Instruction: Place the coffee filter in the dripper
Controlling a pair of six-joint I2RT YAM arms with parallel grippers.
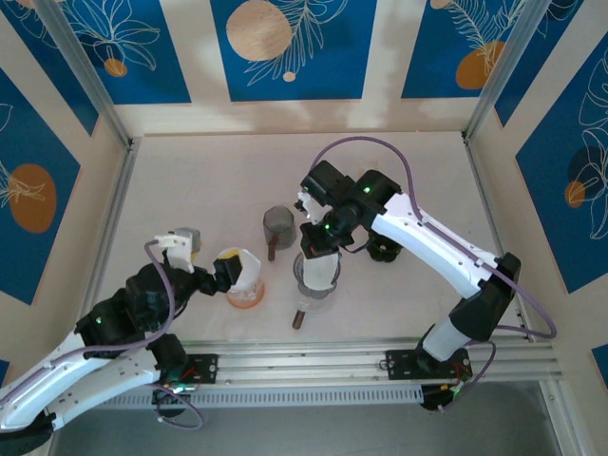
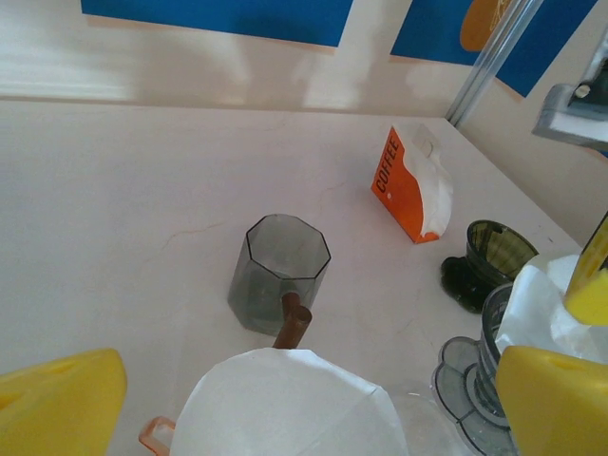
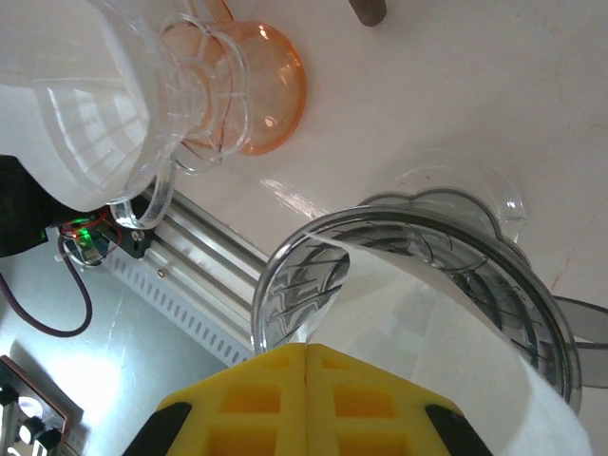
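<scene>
The coffee filter [image 3: 446, 370] is being pinched at its edge by the tightly closed fingers of the right gripper [image 3: 306, 366]. It is hanging aslant from them, partly inside the rim of the clear grey dripper [image 3: 285, 285] with its cone tilted well off the dripper's upright axis. The left gripper [image 2: 309, 380] is being held wide open, gripping nothing, astride the orange dripper [image 3: 261, 95] with another white filter [image 2: 285, 408] in it, so the right arm is being judged nearer. "COFFEE" is being read on the orange packet [image 2: 404, 190] farther back.
</scene>
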